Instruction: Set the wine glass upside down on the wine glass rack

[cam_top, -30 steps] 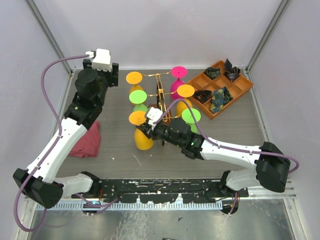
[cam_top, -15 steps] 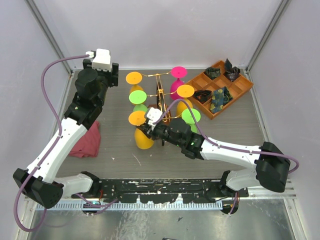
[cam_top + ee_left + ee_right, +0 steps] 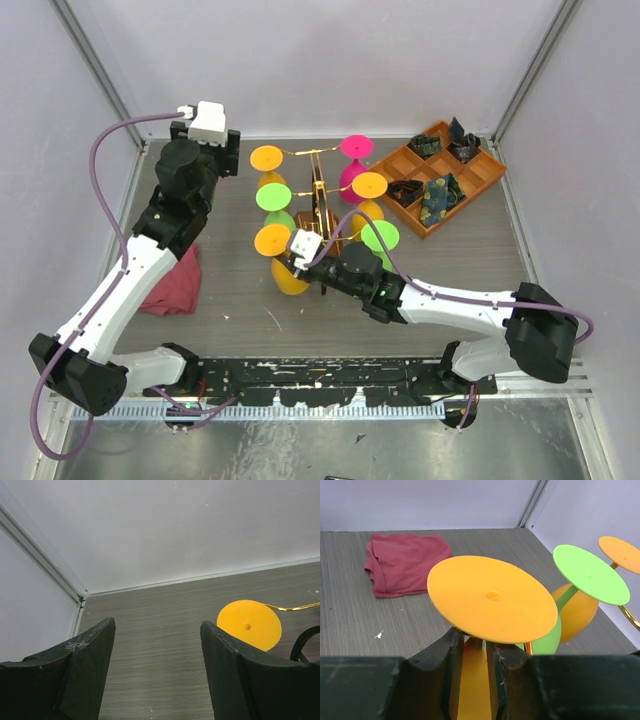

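My right gripper [image 3: 293, 263] is shut on the stem of an orange wine glass [image 3: 273, 239] held upside down, foot disc up and bowl low, just left of the wine glass rack [image 3: 321, 197]. In the right wrist view the fingers [image 3: 447, 652] clamp the stem under the orange foot [image 3: 492, 597]. The rack's dark wooden base and gold wire arms carry several upside-down glasses: orange [image 3: 267, 157], green [image 3: 274, 195], pink [image 3: 356, 145], orange [image 3: 369, 184], green [image 3: 380, 236]. My left gripper [image 3: 157, 627] is open and empty, high at the back left [image 3: 220, 150].
A red cloth [image 3: 172, 280] lies on the table at the left, also in the right wrist view [image 3: 405, 560]. An orange compartment tray [image 3: 480, 180] with dark items stands at the back right. White walls close in the back and sides.
My right gripper has turned slightly with the orange glass still in it. The left wrist has stayed about where it was.
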